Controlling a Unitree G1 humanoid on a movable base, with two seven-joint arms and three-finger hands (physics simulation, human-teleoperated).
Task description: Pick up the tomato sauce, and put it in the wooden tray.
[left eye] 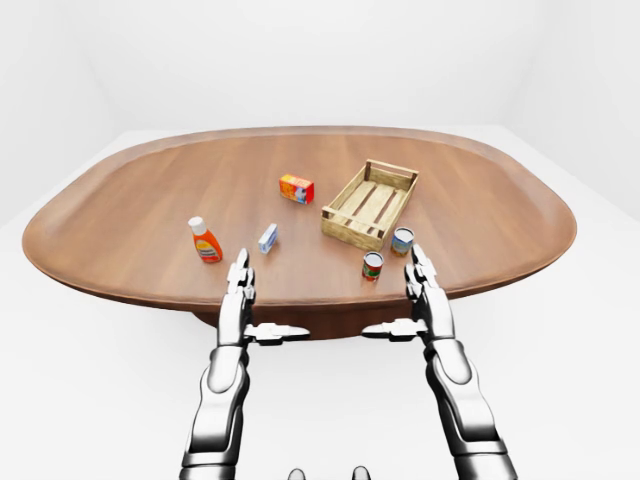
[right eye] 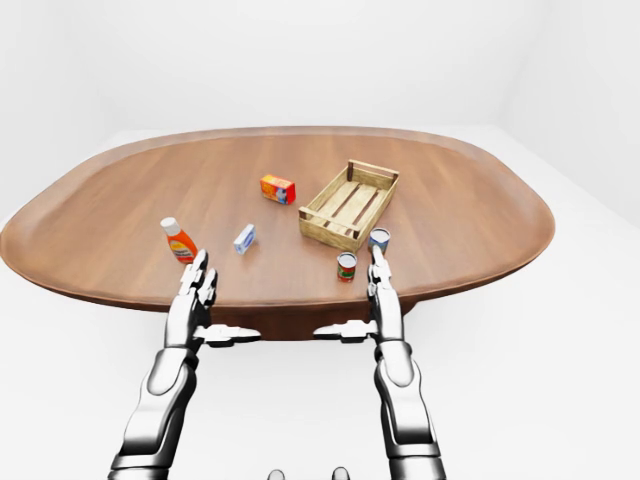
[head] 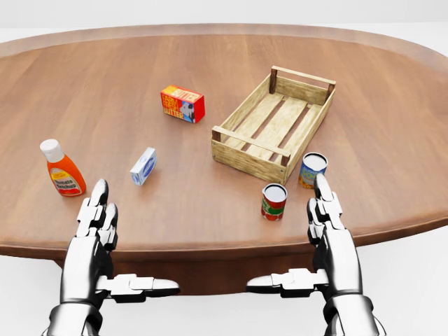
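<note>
Three head cameras overlook one table (head: 210, 210), head view nearest.

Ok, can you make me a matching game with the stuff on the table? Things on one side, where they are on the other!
Places are as the head view shows them.

Things:
1. tomato sauce can
2. wooden tray
3. orange bottle
4. small blue-and-white box

Places:
A. far left, above the left hand
B. between the bottle and the tray
C. just below the tray
D. top right, empty

Pairs: 1-C, 2-D, 3-A, 4-B
</note>
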